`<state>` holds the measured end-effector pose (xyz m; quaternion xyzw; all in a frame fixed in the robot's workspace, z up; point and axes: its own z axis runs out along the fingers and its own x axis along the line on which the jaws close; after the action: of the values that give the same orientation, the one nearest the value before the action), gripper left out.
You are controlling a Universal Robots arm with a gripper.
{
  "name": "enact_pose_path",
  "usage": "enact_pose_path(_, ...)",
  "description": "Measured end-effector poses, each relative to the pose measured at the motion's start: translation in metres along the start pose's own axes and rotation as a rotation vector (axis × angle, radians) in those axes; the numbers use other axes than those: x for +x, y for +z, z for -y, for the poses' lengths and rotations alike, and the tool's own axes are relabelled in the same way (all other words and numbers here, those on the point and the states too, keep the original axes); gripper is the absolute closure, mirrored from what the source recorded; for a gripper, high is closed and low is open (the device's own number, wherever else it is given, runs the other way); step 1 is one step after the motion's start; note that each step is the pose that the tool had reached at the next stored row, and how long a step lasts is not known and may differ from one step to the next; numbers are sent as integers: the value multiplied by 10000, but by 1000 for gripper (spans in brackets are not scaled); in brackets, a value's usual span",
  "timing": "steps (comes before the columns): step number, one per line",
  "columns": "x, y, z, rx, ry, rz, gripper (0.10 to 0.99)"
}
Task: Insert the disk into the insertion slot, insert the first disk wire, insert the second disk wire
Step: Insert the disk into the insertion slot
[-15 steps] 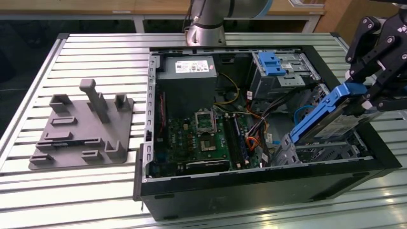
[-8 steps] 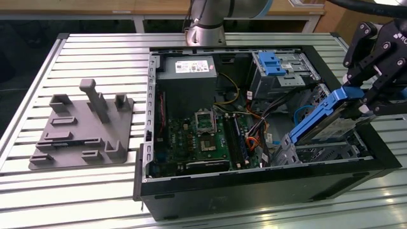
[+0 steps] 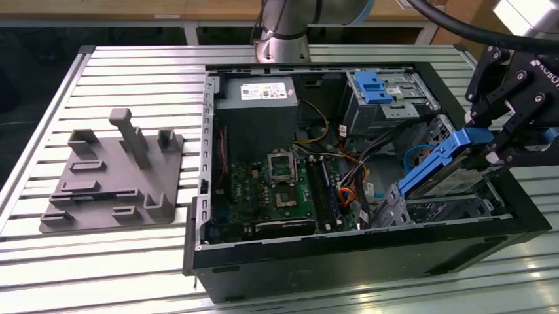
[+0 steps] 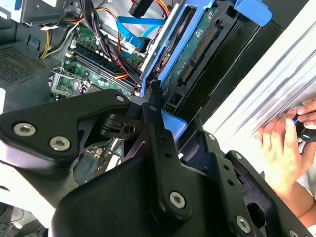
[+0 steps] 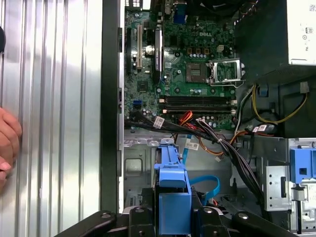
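**A:** Gripper, what state?

**B:** The gripper [image 3: 498,149] is over the computer case [image 3: 349,265], at the case's corner on the exterior view's right. Its jaws are clamped on the blue carrier end of the disk [image 3: 444,165]. Both wrist views show the blue tab pinched between the black fingers [image 4: 154,116].

**A:** How does the disk lie?

**B:** Tilted. The high end is in the gripper and the low end is down at the open top of the insertion slot [image 3: 447,210]. I cannot tell whether metal touches metal.

**A:** What's around the slot?

**B:** The motherboard [image 3: 279,190] lies flat mid-case. The taller cage [image 3: 384,91] with its blue latch is at the case's far edge, apart from the disk. In the first wrist view a blue cable [image 5: 205,183] loops just beside the carrier.

**A:** And the table?

**B:** The slatted table [image 3: 131,72] carries the case. A grey fixture [image 3: 114,176] sits near the table's edge on the exterior view's left, close beside the case. A person's hand [image 5: 7,145] rests on the slats beside the case wall.
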<state>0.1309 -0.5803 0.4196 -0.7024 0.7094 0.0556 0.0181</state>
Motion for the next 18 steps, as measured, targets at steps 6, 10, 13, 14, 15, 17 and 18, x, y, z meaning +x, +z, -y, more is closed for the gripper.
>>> enact_pose_path(6,11,66,4,0,-1,-1,722)
enact_pose_path(10,12,68,4,1,-2,0,655)
enact_pose_path(13,12,69,4,1,-1,2,529)
enact_pose_path(14,12,69,4,1,-1,3,529)
enact_pose_path(15,12,69,4,1,-1,1,529)
enact_pose_path(17,12,69,4,1,-2,1,529)
enact_pose_path(18,12,68,4,2,-1,0,529)
